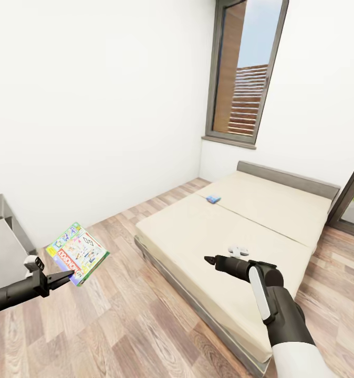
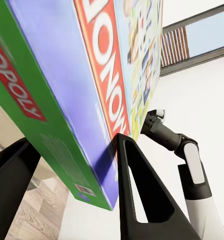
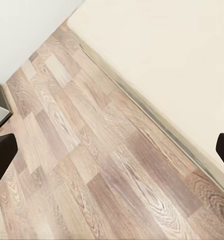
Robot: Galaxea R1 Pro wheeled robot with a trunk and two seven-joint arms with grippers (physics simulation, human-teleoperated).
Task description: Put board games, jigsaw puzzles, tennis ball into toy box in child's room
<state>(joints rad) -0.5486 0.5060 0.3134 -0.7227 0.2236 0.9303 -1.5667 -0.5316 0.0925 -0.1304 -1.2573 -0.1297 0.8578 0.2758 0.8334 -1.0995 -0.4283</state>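
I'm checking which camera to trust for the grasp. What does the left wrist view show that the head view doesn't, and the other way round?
Left wrist view alone: the fingers pinching the Monopoly box's edge, and the lettering on its green side.

Head view alone: the bed with a small blue item, and the grey table edge.

Both: the held box, the right arm, the window.

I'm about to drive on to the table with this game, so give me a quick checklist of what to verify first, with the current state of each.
1. Left gripper shut on the Monopoly box: ok.
2. Box held securely: cannot tell; it is pinched near one edge and tilted.
3. Right gripper empty and open: ok.
4. Small blue box remaining on the bed: not ok.
5. Toy box in sight: cannot tell.
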